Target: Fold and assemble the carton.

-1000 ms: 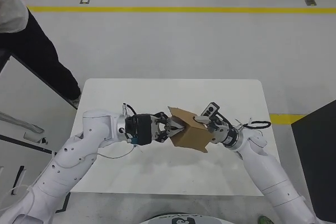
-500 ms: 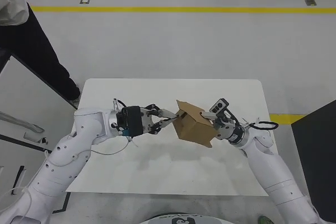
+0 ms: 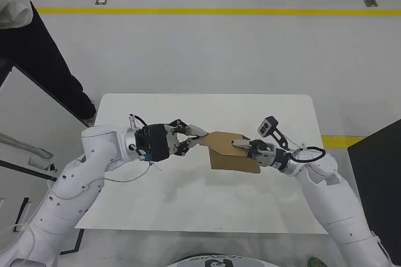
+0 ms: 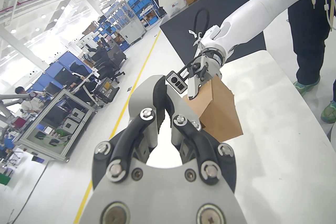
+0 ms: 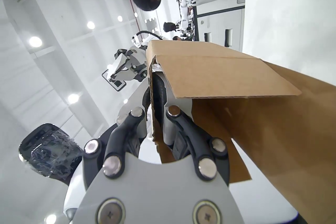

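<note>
The brown carton (image 3: 230,152) hangs tilted above the middle of the white table (image 3: 187,200), with one flap folded over its open end (image 5: 223,78). My right gripper (image 3: 248,144) is shut on a wall of the carton at its right end; the cardboard edge runs between its fingers (image 5: 157,93). My left gripper (image 3: 199,135) hovers just left of the carton, apart from it. Its fingers are shut with nothing between them (image 4: 164,89). From the left wrist view the carton (image 4: 218,109) sits behind the fingertips, with the right gripper (image 4: 195,86) clamped on its far top corner.
A person in dark trousers (image 3: 47,60) stands off the table's far left corner. A dark cabinet (image 3: 387,180) stands to the right of the table. Another person's legs (image 4: 307,25) are beside the table's near right corner. The table's front half is bare.
My left gripper has stayed shut, close by the carton's left end. The right gripper has carried the carton a little to the right and laid it flatter.
</note>
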